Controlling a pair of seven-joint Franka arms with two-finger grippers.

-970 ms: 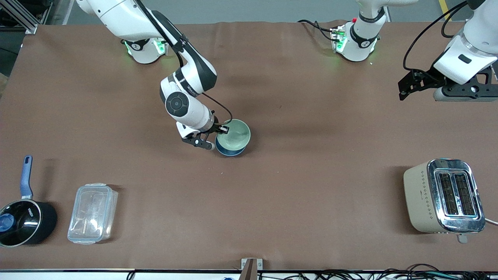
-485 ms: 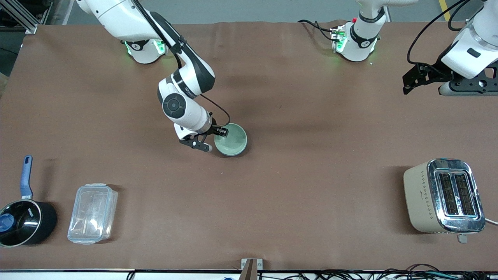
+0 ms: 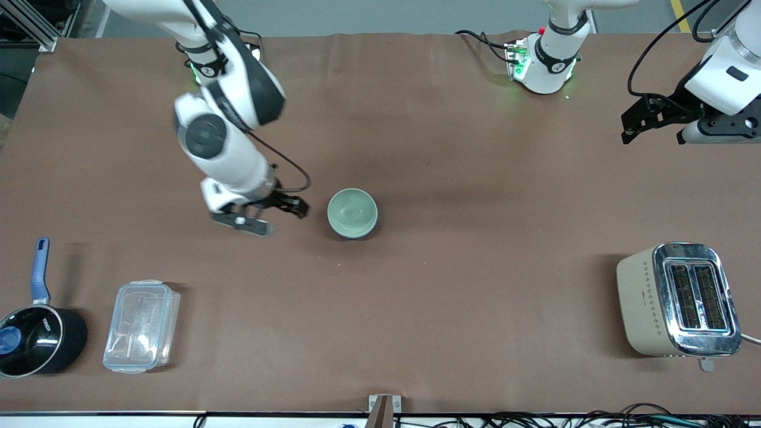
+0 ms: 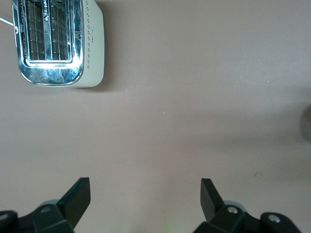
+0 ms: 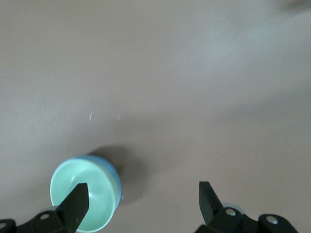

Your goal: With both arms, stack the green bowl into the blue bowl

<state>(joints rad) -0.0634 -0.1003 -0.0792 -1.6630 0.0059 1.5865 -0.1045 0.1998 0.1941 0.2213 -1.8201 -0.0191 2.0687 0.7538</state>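
Observation:
The green bowl (image 3: 352,211) sits nested in the blue bowl (image 3: 364,232) at the middle of the table; only a thin band of the blue bowl's outside shows. In the right wrist view the green bowl (image 5: 77,191) shows inside the blue bowl's rim (image 5: 113,175). My right gripper (image 3: 274,214) is open and empty, raised over bare table beside the bowls, toward the right arm's end; it also shows in its wrist view (image 5: 142,194). My left gripper (image 3: 654,126) is open and empty, high over the left arm's end of the table, also seen in its wrist view (image 4: 144,189).
A cream and chrome toaster (image 3: 678,300) stands near the front camera at the left arm's end, also in the left wrist view (image 4: 58,41). A black saucepan with a blue handle (image 3: 38,336) and a clear plastic box (image 3: 141,326) lie at the right arm's end.
My right gripper lowered the green bowl into the blue bowl, let go, and pulled up and away toward the right arm's end. My left gripper drifted slightly outward.

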